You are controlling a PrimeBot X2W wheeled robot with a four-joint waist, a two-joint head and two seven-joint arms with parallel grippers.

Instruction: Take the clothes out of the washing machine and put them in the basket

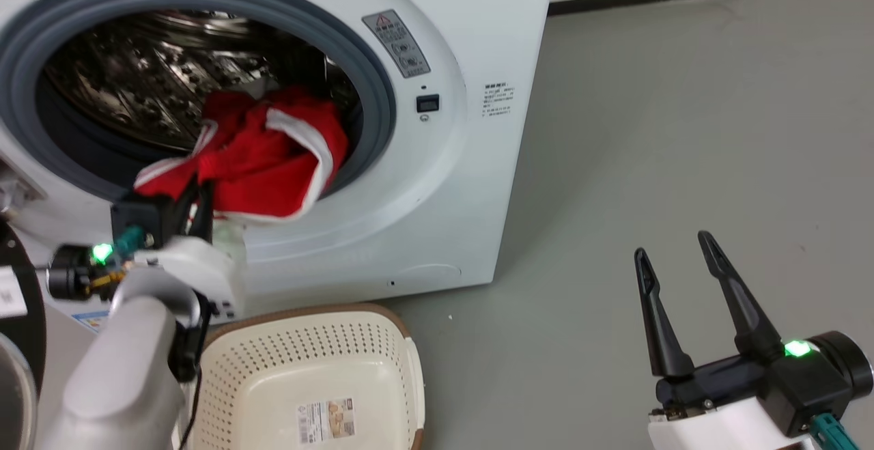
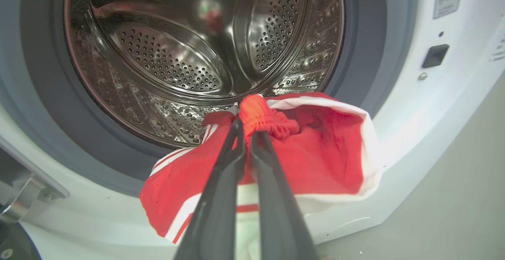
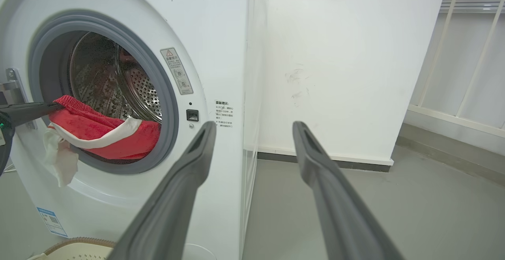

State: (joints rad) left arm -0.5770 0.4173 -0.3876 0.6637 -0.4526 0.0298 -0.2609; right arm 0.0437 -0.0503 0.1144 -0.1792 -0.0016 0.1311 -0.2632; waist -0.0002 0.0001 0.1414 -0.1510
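The clothes (image 1: 263, 156), a red jersey with white trim, hang over the grey seal at the mouth of the washing machine (image 1: 437, 184), partly out of the steel drum (image 2: 177, 55). My left gripper (image 2: 245, 128) is shut on a bunched red fold of the clothes (image 2: 315, 153) at the drum's lower lip; in the head view its fingers (image 1: 194, 201) sit under the cloth. The cream basket (image 1: 382, 341) stands on the floor just below the opening. My right gripper (image 1: 672, 248) is open over the bare floor, well right of the machine.
The machine's open door (image 1: 10, 286) shows at the far left edge. Grey floor (image 1: 683, 129) stretches to the right of the machine, with a white wall and skirting (image 3: 335, 94) behind. A railing (image 3: 465, 55) stands at the far right in the right wrist view.
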